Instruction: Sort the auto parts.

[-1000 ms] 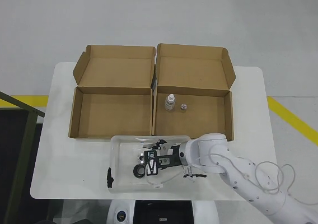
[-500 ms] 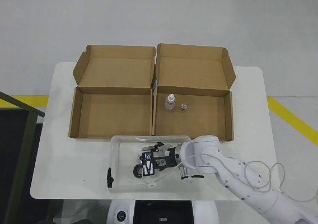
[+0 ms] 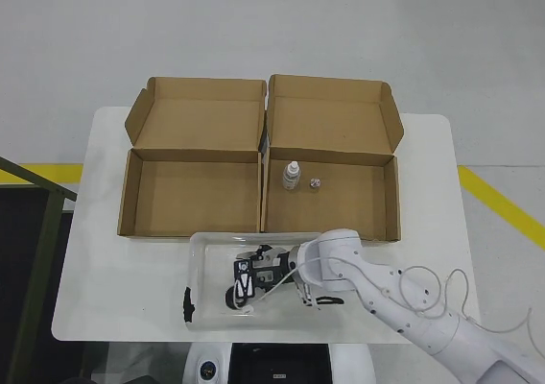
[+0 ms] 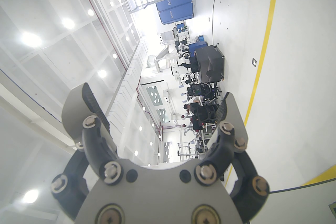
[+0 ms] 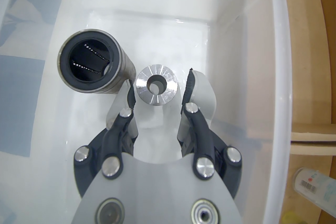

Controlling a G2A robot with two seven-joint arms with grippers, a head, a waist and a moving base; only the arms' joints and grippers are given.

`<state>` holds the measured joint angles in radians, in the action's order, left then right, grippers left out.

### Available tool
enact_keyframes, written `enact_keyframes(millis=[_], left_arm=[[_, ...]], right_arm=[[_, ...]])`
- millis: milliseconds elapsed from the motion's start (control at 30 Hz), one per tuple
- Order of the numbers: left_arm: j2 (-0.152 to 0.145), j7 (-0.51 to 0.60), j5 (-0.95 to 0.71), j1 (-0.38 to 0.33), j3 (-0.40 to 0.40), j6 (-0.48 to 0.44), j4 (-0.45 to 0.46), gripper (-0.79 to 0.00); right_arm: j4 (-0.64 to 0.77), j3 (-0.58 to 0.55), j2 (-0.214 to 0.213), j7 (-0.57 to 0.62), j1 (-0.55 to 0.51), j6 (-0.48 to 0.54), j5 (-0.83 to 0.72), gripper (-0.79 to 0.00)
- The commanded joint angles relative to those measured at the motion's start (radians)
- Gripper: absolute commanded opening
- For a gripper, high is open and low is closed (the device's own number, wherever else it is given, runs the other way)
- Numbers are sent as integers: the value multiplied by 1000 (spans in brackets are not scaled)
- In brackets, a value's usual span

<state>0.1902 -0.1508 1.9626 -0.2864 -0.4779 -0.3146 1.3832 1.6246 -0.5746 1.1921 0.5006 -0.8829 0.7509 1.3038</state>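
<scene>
Right gripper (image 5: 160, 89): it is seen low inside the clear plastic bin (image 5: 262, 51), near the desk's front edge in the top view (image 3: 253, 274).
Right jaws: they are held apart, one on each side of the small silver metal bushing with a centre hole (image 5: 169, 84). They are not clamped on it.
Bushing: it is stood on end on the bin floor, just beside the larger steel cylinder bearing with a black end ring (image 5: 119, 70). One jaw is placed between the two parts.
Left gripper (image 4: 157, 104): it is pointed away from the desk toward the hall, with its jaws apart and nothing between them.
Boxes: two open brown cardboard boxes are set side by side on the white desk (image 3: 90, 250), behind the bin.
Right cardboard box (image 3: 349, 202): a small white bottle (image 3: 292, 175) and a small round part (image 3: 316, 181) are kept in it, near the wall shared with the left cardboard box (image 3: 191, 197).
</scene>
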Motion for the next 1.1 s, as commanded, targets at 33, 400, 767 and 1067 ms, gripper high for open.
enact_keyframes(millis=[33,400,767,1067], left_arm=[[0,0,0,0,0,0,0,0],[0,0,0,0,0,0,0,0],[0,0,0,0,0,0,0,0],[0,0,0,0,0,0,0,0]], right_arm=[[-20,9,8,-6,9,-1,0,-416],[-71,30,34,-13,32,4,-1,-505],[-32,5,37,4,31,28,-24,-785],[47,-47,22,1,1,49,-40,-785]])
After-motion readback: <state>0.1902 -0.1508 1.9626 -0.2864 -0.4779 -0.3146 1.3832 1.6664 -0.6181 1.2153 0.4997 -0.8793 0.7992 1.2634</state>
